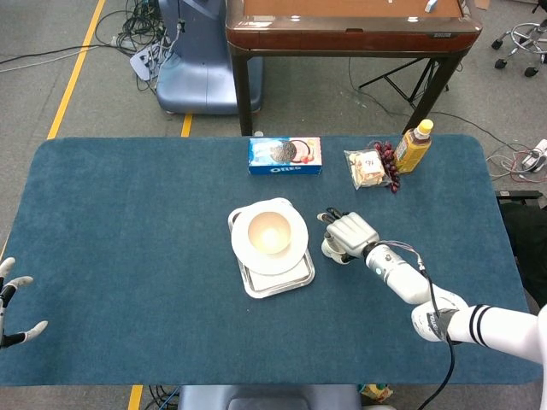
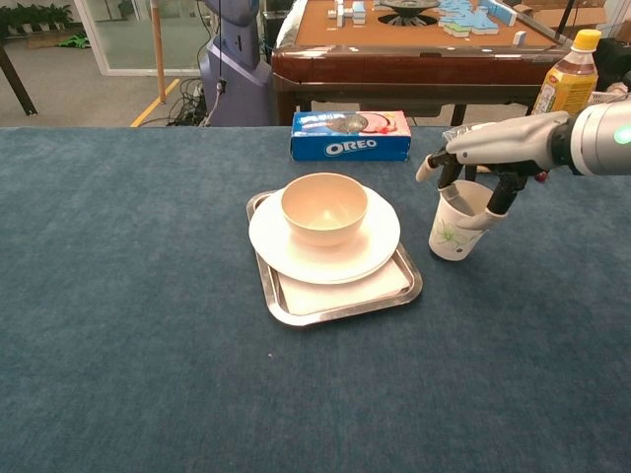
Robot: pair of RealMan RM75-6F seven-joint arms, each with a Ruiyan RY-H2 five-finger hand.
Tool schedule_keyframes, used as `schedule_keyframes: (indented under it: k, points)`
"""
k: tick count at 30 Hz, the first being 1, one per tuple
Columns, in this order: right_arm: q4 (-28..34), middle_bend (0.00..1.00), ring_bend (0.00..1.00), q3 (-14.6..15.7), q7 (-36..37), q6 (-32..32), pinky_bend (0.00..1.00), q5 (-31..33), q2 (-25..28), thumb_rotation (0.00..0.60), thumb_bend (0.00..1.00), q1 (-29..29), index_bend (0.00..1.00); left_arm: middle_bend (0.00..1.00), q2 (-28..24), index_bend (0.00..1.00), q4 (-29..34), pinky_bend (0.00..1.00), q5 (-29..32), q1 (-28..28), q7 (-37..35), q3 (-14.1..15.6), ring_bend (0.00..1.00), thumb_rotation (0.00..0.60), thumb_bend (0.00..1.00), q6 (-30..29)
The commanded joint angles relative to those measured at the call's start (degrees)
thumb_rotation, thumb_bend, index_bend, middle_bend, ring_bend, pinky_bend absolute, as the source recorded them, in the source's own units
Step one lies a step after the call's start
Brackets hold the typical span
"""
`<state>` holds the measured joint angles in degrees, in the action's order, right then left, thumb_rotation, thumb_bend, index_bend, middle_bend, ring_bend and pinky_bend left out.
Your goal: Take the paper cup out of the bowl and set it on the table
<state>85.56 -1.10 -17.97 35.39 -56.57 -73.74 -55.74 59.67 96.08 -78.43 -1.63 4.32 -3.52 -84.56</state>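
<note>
The white paper cup (image 2: 455, 230) with a green print is held slightly tilted just above the blue table, just right of the tray. My right hand (image 2: 490, 150) reaches over it from the right and grips its rim, with fingers (image 2: 505, 191) down around the top. From the head view the right hand (image 1: 350, 234) covers most of the cup (image 1: 331, 252). The cream bowl (image 2: 324, 207) sits empty on a white plate (image 2: 378, 244) on a metal tray (image 2: 345, 304). Far off at the table's left front edge, my left hand (image 1: 12, 308) is open and holds nothing.
An Oreo box (image 2: 350, 136) lies behind the tray. A snack packet (image 1: 367, 167), grapes (image 1: 388, 158) and a yellow juice bottle (image 2: 565, 82) stand at the back right. A brown table (image 1: 349, 26) stands beyond the far edge.
</note>
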Motion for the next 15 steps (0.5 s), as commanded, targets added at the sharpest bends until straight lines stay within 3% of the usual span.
schedule_keyframes:
  k: [1,8,15]
  points:
    - [-0.1,0.12,0.01,0.0,0.3,0.0,0.23,-0.1,0.1,0.6,0.41,0.1,0.54,0.07,0.0,0.28,0.0,0.29,0.0,0.0,0.0,0.0,0.0,0.6,0.07,0.0]
    - [1.9,0.12,0.0,0.0,0.7,0.0,0.23,-1.2,2.3,0.6,0.22,0.3,0.43,0.07,0.0,0.28,0.0,0.29,0.1,-0.1,0.2,0.0,0.0,0.6,0.07,0.1]
    - [9.1,0.12,0.0,-0.5,-0.5,4.9,0.23,-2.9,8.9,0.6,0.18,2.0,0.4,0.07,0.1,0.28,0.0,0.29,0.1,-0.1,0.4,0.1,0.0,0.6,0.07,0.3]
